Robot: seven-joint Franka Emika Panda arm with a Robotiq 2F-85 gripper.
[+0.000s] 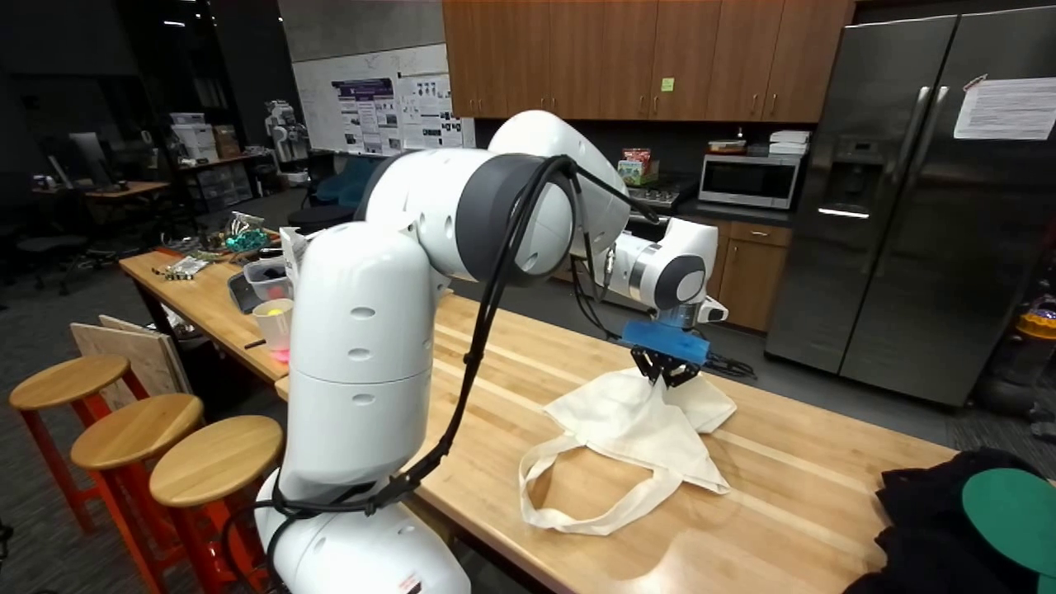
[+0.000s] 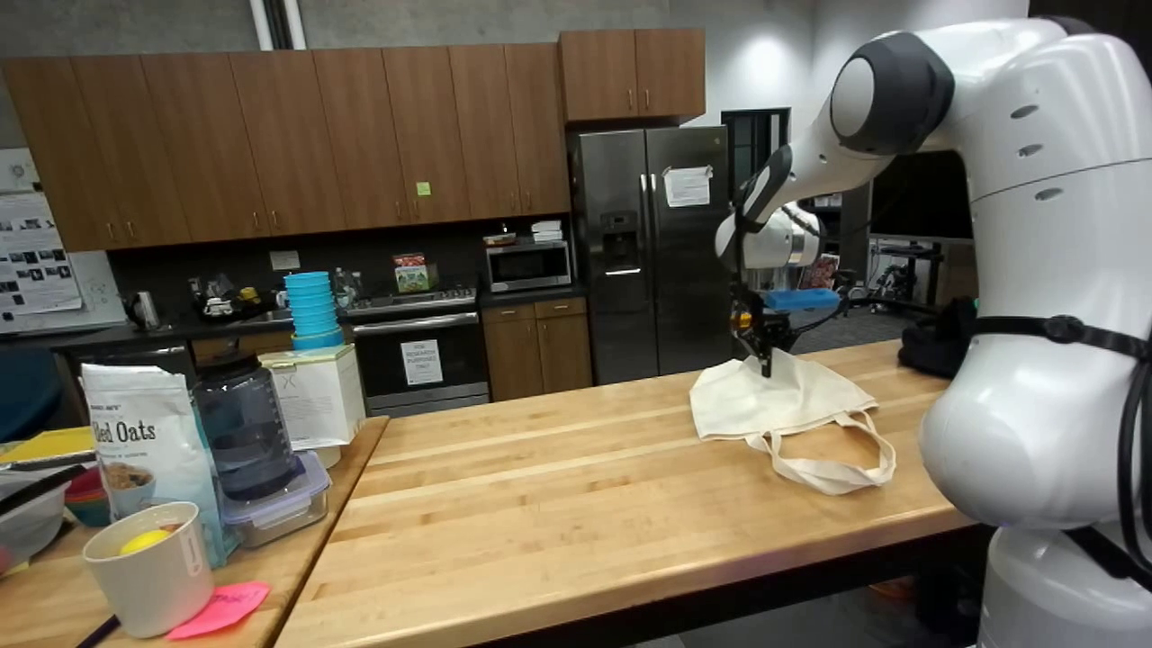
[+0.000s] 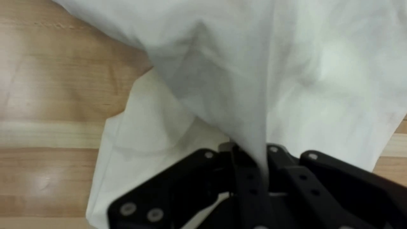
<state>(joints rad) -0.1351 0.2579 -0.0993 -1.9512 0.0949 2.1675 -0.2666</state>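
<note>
A cream cloth tote bag [image 1: 631, 429] lies on the wooden table [image 1: 767, 528], and it also shows in an exterior view [image 2: 774, 403]. My black gripper [image 1: 662, 381] points down over the bag and is shut on a pinched fold of its cloth. The fold rises in a peak to the fingers, while the rest of the bag spreads over the tabletop. In the wrist view the bag [image 3: 318, 82] fills most of the picture and the fold runs between the fingers [image 3: 249, 152]. The fingertips are partly hidden by cloth. A strap loop [image 1: 594, 524] lies flat on the robot-base side.
A black item with a green disc [image 1: 1011, 520] lies at the table's end. A second table bears an oats bag [image 2: 148, 450], a dark pitcher [image 2: 241, 432], a white box [image 2: 315, 396] and a beige cup [image 2: 153, 576]. Stools [image 1: 216, 460] stand beside the tables.
</note>
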